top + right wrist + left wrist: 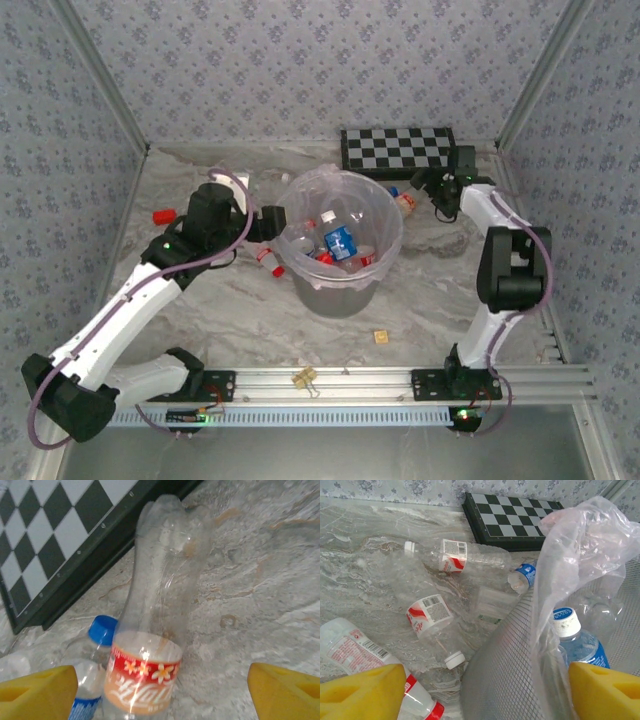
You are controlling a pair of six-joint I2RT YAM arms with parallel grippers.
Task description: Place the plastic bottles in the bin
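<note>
Right end effector (162, 695) spread, two plastic bottles (160, 580), one chequered board (50, 545)

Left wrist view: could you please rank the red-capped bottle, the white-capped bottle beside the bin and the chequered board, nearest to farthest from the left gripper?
1. red-capped bottle: bottom left, by the left gripper.
2. white-capped bottle: centre, beside the bin.
3. chequered board: far back.

The red-labelled bottle (142, 680) bears white cursive lettering, too blurred to read; the red-and-white-labelled bottle (427, 614) shows a barcode; small white letters on the blue-labelled bottle (580, 647) are illegible.
</note>
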